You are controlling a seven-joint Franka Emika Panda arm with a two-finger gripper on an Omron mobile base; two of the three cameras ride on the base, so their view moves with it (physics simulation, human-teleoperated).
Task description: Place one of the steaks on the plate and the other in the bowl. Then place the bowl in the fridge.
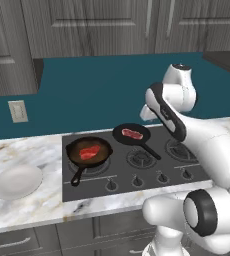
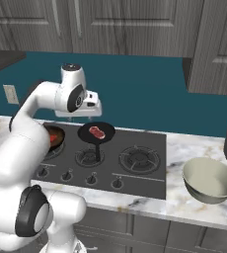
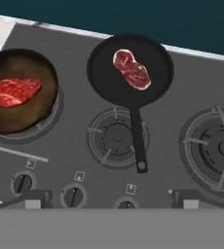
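You have the marbled white stone counter point(image 1: 32, 207) running across both base views, with the dark grey gas cooktop point(image 1: 152, 177) set into it. On the counter right of the cooktop sits the deep beige round bowl point(image 2: 210, 181); on the left lies the shallow round white plate point(image 1: 17, 182). 2 pans stand on the burners: a brown-lined skillet point(image 1: 89, 152) at the left and a flat black frying pan point(image 1: 132, 135) behind the middle burner. Each pan holds 1 of the 2 flat red raw steaks: 1 steak point(image 3: 16, 91) in the skillet, the other steak point(image 3: 131, 69) in the black pan. Your two-finger gripper point(image 2: 79, 117) hangs above the cooktop, apart from both pans, its jaws spread wide and holding nothing.
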